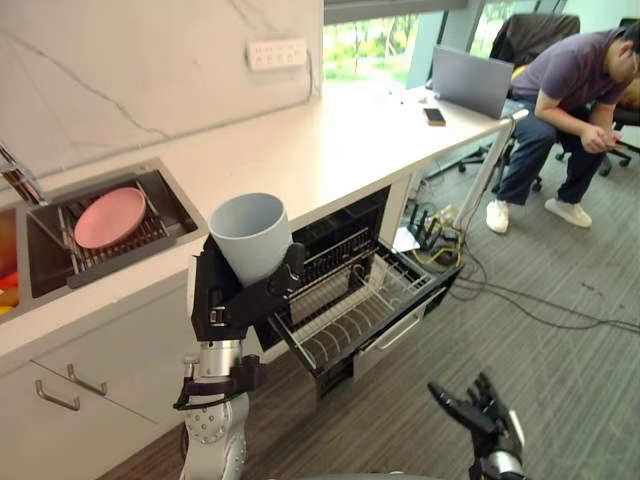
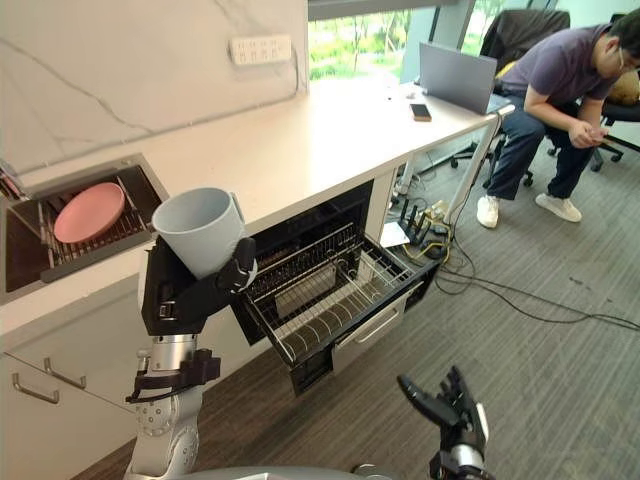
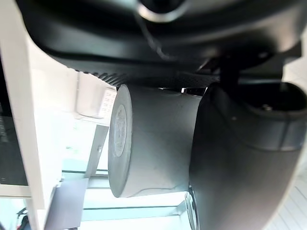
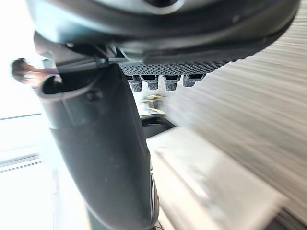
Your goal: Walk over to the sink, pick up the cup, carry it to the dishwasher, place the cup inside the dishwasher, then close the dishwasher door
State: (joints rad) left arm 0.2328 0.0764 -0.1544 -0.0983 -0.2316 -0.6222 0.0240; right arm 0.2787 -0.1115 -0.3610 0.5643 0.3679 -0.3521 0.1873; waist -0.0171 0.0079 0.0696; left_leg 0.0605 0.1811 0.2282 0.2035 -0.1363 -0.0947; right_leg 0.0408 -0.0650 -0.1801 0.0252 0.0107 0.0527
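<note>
One cup (image 1: 250, 235) in left hand (image 1: 226, 298), one plate (image 1: 110, 217)

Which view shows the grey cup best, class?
The left eye view: the cup sits upright in the left hand, rim visible. The right eye view shows the same; the left wrist view, its base and side.

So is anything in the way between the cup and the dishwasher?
Nothing visible is. The left hand holds the cup upright just beside the pulled-out dishwasher rack, which looks empty. The right hand hangs open, low and well aside.
</note>
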